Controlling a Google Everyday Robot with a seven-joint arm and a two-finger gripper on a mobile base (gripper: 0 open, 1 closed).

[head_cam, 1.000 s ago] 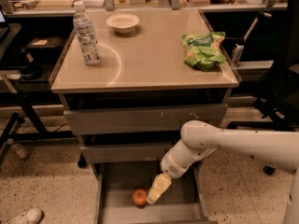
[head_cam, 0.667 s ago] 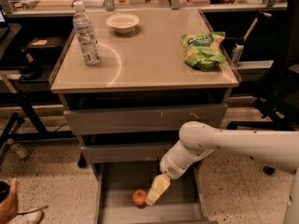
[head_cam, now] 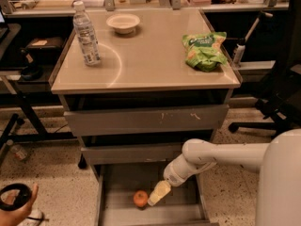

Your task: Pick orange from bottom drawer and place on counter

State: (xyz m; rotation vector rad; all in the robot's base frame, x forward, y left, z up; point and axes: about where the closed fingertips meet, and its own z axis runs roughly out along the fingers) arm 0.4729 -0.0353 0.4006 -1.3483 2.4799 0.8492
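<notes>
The orange lies on the grey floor of the open bottom drawer, left of centre near the front. My gripper reaches down into the drawer from the right on a white arm and sits just right of the orange, close to or touching it. The beige counter tops the grey cabinet above.
On the counter stand a water bottle at the left, a white bowl at the back and a green chip bag at the right. A black office chair stands right. A person's hand shows at bottom left.
The gripper has moved down and the orange has stayed where it was. A person's hand has come into view at the bottom left.
</notes>
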